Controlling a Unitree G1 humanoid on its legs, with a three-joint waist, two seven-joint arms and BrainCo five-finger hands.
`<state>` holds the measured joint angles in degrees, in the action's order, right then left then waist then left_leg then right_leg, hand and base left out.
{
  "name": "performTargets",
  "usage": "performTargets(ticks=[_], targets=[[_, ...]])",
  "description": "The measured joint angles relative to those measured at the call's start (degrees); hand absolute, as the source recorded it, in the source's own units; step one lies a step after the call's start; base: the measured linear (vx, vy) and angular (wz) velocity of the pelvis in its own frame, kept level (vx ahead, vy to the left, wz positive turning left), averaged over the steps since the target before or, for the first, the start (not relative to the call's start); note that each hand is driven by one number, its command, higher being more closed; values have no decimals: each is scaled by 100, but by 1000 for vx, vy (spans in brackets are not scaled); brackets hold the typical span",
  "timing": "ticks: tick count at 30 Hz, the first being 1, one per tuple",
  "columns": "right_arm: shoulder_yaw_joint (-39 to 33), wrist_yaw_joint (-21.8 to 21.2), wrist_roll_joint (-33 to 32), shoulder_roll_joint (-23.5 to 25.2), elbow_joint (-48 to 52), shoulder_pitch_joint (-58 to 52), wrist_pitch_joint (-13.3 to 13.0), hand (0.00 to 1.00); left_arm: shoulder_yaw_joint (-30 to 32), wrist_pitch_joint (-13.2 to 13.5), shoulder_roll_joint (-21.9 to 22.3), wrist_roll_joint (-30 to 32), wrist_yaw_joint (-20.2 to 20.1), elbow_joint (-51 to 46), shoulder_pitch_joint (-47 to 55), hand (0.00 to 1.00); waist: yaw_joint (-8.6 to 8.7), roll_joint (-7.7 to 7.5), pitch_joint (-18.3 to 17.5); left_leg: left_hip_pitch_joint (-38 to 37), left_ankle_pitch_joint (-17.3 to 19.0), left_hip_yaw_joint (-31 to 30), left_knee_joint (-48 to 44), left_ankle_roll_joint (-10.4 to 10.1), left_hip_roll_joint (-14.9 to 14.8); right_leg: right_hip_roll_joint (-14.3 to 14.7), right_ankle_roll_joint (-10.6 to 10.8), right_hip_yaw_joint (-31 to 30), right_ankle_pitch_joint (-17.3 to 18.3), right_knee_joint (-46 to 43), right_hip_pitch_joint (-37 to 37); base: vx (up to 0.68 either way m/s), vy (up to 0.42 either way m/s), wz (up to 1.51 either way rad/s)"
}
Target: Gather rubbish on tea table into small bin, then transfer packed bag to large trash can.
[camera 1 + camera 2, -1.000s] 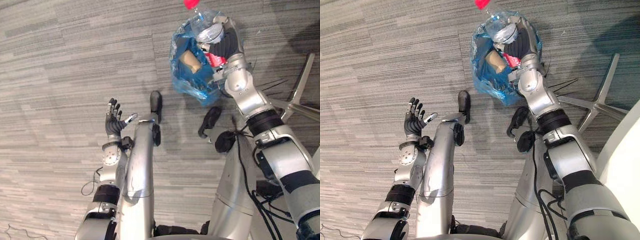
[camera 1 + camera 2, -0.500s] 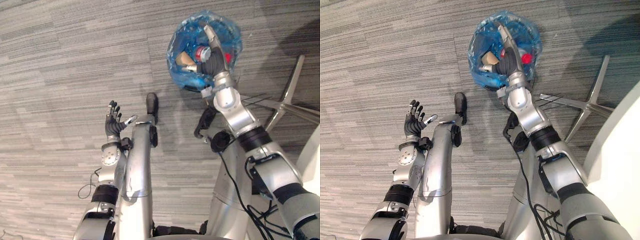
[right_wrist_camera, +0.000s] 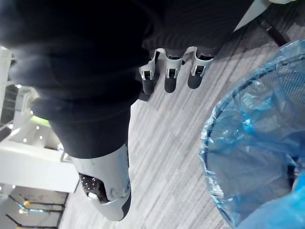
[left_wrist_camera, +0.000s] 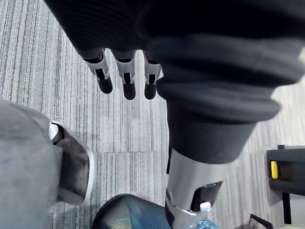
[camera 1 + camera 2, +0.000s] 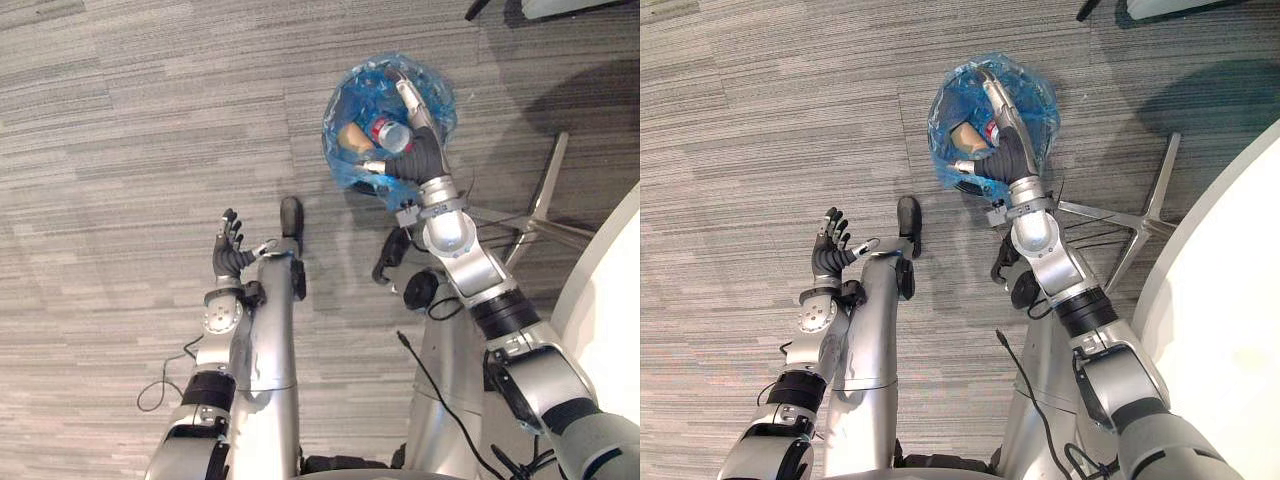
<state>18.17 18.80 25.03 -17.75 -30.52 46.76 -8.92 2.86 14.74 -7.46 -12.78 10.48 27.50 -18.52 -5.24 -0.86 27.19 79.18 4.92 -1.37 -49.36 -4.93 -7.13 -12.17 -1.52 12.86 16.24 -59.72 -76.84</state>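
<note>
A: Right robot hand (image 5: 415,152) hovers over the small bin (image 5: 336,150) on the floor, fingers straight, gripping nothing. Blue bag (image 5: 441,97) sits inside.
B: Risk: a one-sided pull tips the bin and the rubbish (image 5: 354,137) spills. Left robot hand (image 5: 231,251) is spread, idle.

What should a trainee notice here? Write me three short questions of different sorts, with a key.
1. True or false: the left hand grips the small bin.
2. The bag lining the bin is: A black, B blue, C white.
3. Fill in: the ___ hand is at the bin's rim.
Key: 1 false, it is open above the floor, apart from the bin. 2 B. 3 right: the right hand.
</note>
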Motion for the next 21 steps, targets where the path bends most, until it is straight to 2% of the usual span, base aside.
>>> performTargets(ticks=[3,7,8,15,21], targets=[[110,2,356,159,-781,241,280,0,-5,18,-5,-6,92,2,0,0,-12,0,0,15,-6,-3,90,-8,9,-6,2,29,1,62,-13,6,18,4],[281,-2,697,272,-1469,539,444,0,-27,36,-5,-12,110,12,-5,0,-18,0,0,75,-24,-5,130,-6,15,-14,2,42,3,68,-86,6,7,2],[325,-4,739,287,-1639,597,471,100,-43,55,-13,-14,110,16,-7,0,-23,1,0,93,-25,-9,131,-6,21,-20,2,46,6,53,-105,16,13,8],[492,-158,935,318,-2482,805,684,100,-99,150,-7,-17,110,170,-82,0,-37,14,-8,130,-23,-47,125,-8,109,-119,-28,69,97,-73,-151,2,14,9],[491,-153,889,273,-2489,908,674,100,-98,185,-5,-17,110,188,-141,0,-57,16,-9,196,-13,-89,58,8,115,-137,-42,108,106,-128,-180,-5,8,1]])
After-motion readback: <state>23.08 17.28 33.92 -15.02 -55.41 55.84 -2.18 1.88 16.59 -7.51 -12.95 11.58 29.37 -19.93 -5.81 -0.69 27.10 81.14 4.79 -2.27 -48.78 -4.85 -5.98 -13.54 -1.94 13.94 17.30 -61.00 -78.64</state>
